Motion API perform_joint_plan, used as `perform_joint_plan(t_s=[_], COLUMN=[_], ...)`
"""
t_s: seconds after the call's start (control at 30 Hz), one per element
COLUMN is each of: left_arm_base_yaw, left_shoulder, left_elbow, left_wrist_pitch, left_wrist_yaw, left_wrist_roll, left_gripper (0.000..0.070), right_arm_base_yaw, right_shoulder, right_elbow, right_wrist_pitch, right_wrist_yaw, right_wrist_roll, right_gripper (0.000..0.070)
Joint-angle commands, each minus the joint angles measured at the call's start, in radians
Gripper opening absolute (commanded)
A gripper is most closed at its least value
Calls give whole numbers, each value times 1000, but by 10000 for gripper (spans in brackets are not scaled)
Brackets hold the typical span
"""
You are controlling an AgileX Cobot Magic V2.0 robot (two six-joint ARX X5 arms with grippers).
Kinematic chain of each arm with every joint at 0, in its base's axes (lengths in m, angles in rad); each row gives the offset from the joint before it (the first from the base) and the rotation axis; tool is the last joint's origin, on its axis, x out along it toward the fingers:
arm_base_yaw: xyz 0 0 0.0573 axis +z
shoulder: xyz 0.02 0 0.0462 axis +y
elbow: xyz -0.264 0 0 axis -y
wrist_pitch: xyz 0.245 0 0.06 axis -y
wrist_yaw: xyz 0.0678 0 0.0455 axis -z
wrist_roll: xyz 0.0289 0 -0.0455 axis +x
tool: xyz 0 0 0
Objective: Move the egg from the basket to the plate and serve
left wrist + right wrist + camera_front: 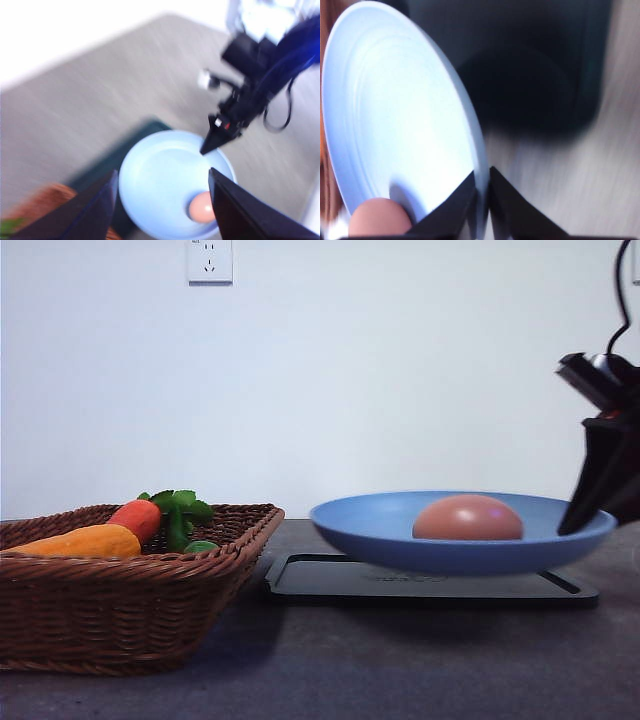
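**Blue plate with egg held above a black tray**

No brand, label or writing can be read anywhere; a white wall socket [210, 260] sits high on the pale wall.

A dark grey table [400, 660] fills the foreground of the front view. On its left stands the basket [120, 610], dark brown wicker, holding an orange vegetable [85, 540], a red vegetable [138, 517] and green leaves [180, 512]. To its right lies a flat black tray [420, 585]. The plate [380, 530] — light blue and round — hangs just above the tray, clear of it, roughly level.

The right gripper [578, 525] reaches down from the right edge, black and angled, its two fingers pinching the plate's rim; the right wrist view shows them pressed together on the thin edge. The left gripper [162, 200] hovers above the plate, its fingers spread wide and holding nothing — that view is blurred.

The egg [468, 518], brownish-pink, rests inside the plate, towards the gripped side.
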Motion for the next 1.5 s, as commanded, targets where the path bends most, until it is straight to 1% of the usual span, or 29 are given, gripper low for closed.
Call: perform_joint_plan(t_s=[0.0,0.1,0.2,0.4,0.57,0.63,0.67,0.7,0.77,0.8,0.87,1.0,1.1,1.23,1.3,1.37,1.4,1.47], left_arm_base_yaw=[-7,-7,-7,-7,-7,-7,-7,-7,-7,-7,-7,-7,-7,-7,-7,-7,-6,-4], left_shoulder=[-34,-107,-160,-224,-239,-240,-240,-240,-238,-238,-238,-238,-235,-218,-205,-187,-177,-153], left_elbow=[14,14,14,14,14,14,14,14,14,14,14,14,14,14,14,14,14,14], left_wrist_pitch=[-3,-20,-41,-90,-120,-128,-130,-132,-134,-135,-135,-134,-131,-116,-114,-114,-114,-114], left_wrist_yaw=[-41,-109,-150,-159,-159,-159,-159,-159,-159,-159,-159,-159,-159,-159,-159,-159,-159,-160], left_wrist_roll=[0,2,3,9,9,9,9,9,9,9,9,9,9,13,18,19,21,21], left_gripper=[376,376,376,376,375,375,375,375,375,375,375,375,374,374,372,360,346,284], right_arm_base_yaw=[-4,-5,-5,-3,-4,-4,-4,-4,-4,-4,-4,-7,-25,-60,-79,-100,-109,-117], right_shoulder=[58,150,243,383,447,455,456,456,456,455,455,451,434,382,346,300,277,224], right_elbow=[58,147,232,343,372,373,373,373,374,374,374,375,375,375,375,375,375,375], right_wrist_pitch=[16,16,10,-2,-5,-7,-6,-4,2,3,3,0,-18,-60,-82,-110,-127,-172], right_wrist_yaw=[-6,0,-5,-10,-10,-5,0,4,4,5,5,-1,-6,12,35,66,82,119], right_wrist_roll=[11,20,35,45,53,52,51,51,47,45,44,41,37,14,3,-24,-39,-76], right_gripper=[0,0,0,0,0,12,43,89,206,251,266,265,265,252,223,170,140,96])
